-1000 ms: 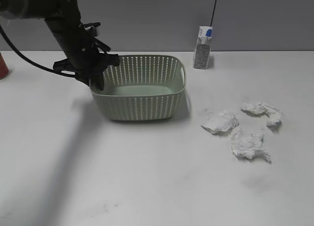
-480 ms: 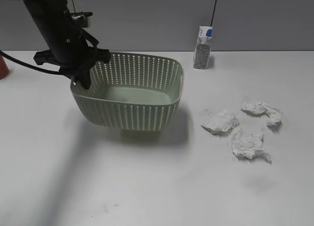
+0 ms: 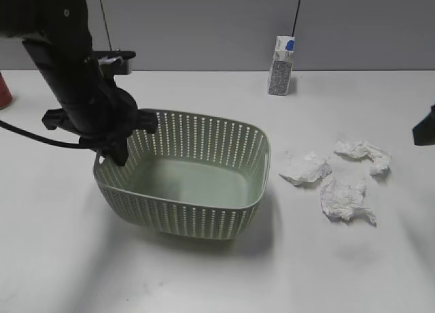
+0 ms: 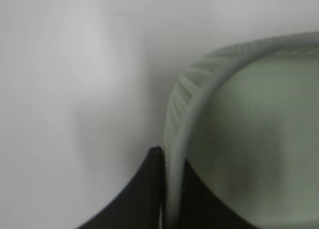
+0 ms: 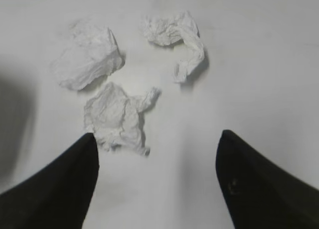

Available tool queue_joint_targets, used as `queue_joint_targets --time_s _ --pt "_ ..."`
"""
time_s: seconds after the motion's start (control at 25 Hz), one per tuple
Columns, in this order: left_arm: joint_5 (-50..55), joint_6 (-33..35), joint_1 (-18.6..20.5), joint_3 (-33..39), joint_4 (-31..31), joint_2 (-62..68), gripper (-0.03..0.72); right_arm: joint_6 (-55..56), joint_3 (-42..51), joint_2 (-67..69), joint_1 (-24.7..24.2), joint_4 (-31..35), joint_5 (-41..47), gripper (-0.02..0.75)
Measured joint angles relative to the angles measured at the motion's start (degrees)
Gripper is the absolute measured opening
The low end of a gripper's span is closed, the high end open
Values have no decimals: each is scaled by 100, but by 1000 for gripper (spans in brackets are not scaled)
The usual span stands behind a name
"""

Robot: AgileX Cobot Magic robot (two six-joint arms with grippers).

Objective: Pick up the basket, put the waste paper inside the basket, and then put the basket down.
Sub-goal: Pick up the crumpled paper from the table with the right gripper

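Note:
The pale sage-green basket (image 3: 194,180) hangs tilted above the table, left of centre. My left gripper (image 3: 117,150) is shut on the basket's left rim, one finger outside and one inside, as the left wrist view (image 4: 172,154) shows. Three crumpled white paper wads lie on the table to the right: one (image 3: 306,169), one (image 3: 363,153), one (image 3: 345,199). My right gripper (image 5: 157,139) is open and empty above the table, just short of the nearest wad (image 5: 117,117); the other two wads (image 5: 89,59) (image 5: 177,37) lie beyond. Only a dark tip of the right arm (image 3: 425,128) shows in the exterior view.
An upright white-grey carton with a blue top (image 3: 281,66) stands at the back by the wall. A red object (image 3: 3,92) sits at the far left edge. Black cables hang near the left arm.
The left gripper has lifted the basket off the table and carried it away from the wall, tilted. The right arm's tip has come into the exterior view at the right edge.

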Motion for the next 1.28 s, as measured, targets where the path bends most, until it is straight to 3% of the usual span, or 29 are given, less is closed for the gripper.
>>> queue_joint_targets --time_s 0.36,0.72,0.96,1.12,1.28 --pt "-630 -456 -2 655 -91 -236 3 -388 -1497 2995 0 -289 -687 581" --pt "-531 -467 -2 655 -79 -323 3 -404 -1645 4430 0 -673 -1996 581" --pt "-433 -467 -2 655 -61 -323 3 -404 -1645 4691 0 -679 -2220 557" --pt "-410 -469 -2 655 -47 -323 3 -410 -1645 4698 0 -674 -2232 417" --pt "-401 -469 -2 655 60 -323 3 -410 -1645 4698 0 -674 -2232 141"
